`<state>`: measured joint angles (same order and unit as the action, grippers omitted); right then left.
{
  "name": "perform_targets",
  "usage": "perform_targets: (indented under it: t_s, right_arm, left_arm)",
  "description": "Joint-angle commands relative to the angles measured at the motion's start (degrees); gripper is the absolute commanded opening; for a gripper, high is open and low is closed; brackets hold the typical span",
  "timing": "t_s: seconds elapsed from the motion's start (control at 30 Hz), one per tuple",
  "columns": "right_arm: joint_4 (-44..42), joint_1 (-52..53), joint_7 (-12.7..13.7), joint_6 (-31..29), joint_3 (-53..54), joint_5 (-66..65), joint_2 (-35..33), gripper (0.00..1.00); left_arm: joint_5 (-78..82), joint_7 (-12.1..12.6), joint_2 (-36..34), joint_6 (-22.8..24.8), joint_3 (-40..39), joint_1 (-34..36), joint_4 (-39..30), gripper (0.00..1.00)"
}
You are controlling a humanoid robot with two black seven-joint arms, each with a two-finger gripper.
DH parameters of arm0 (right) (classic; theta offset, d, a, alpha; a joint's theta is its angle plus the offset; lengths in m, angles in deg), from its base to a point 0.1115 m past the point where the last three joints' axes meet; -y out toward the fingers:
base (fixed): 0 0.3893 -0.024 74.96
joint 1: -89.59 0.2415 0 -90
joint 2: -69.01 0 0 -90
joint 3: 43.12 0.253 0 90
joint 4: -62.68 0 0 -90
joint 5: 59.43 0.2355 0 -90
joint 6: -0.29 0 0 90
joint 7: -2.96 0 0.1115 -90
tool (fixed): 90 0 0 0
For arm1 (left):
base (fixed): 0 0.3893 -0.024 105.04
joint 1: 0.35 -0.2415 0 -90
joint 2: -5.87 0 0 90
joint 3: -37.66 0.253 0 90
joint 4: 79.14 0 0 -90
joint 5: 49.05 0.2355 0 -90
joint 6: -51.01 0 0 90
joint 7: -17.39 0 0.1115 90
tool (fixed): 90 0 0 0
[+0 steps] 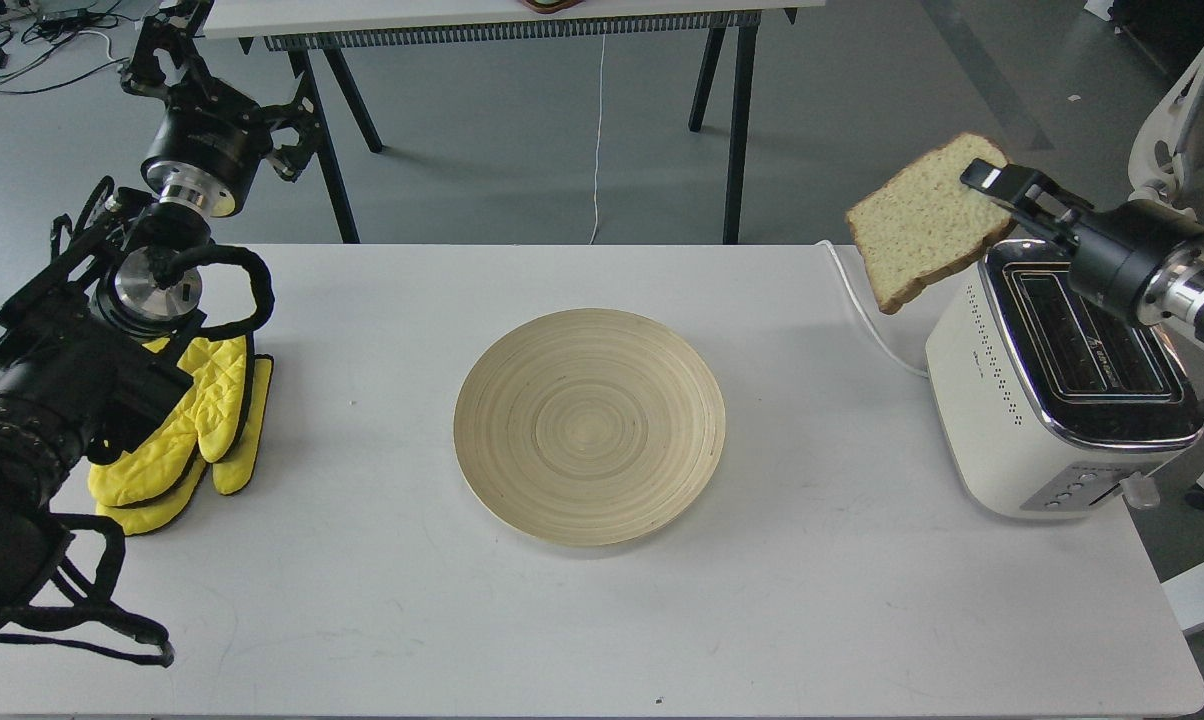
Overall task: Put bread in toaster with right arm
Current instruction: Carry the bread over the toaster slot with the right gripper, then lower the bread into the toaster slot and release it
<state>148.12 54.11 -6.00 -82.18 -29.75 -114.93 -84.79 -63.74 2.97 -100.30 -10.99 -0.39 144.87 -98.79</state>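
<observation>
My right gripper point(1002, 200) comes in from the right edge and is shut on the bread point(917, 225), a pale slice with a brown crust. It holds the slice by its right edge, tilted, in the air above the far left corner of the toaster point(1002, 400). The toaster is cream-white with a chrome top and two open slots, and stands at the table's right edge. My left gripper point(172, 40) is raised at the far left, above the table's back edge; its fingers are spread apart.
A round bamboo plate point(589, 425) lies bare in the middle of the white table point(662, 620). Yellow oven mitts point(187, 430) lie at the left beside my left arm. The toaster's white cord point(867, 310) runs off the back edge. Table legs stand behind.
</observation>
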Motion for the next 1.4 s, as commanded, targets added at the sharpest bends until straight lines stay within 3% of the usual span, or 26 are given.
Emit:
perform_targets:
  t_s: [0.0, 0.17, 0.53, 1.07, 1.37]
  right_arm:
    - [0.3, 0.2, 0.8, -0.3, -0.2, -10.8, -6.1, 0.08]
    - [-1.0, -0.6, 2.2, -0.5, -1.4, -15.6, -9.8, 0.08]
    - [-6.8, -0.9, 3.5, -0.3, -6.0, -14.6, -6.6, 0.07]
    - [-0.8, -1.8, 4.2, -0.3, -5.9, -13.3, -9.1, 0.07]
    - [-1.6, -3.7, 4.2, 0.0, -6.1, -13.3, -9.3, 0.08]
  left_arm:
    - [0.0, 0.0, 0.1, 0.0, 0.0, 0.0, 0.1, 1.00]
    - [0.0, 0.0, 0.1, 0.0, 0.0, 0.0, 0.0, 1.00]
    - [0.0, 0.0, 0.1, 0.0, 0.0, 0.0, 0.0, 1.00]
    - [0.0, 0.0, 0.1, 0.0, 0.0, 0.0, 0.0, 1.00]
    - [0.0, 0.0, 0.1, 0.0, 0.0, 0.0, 0.0, 1.00]
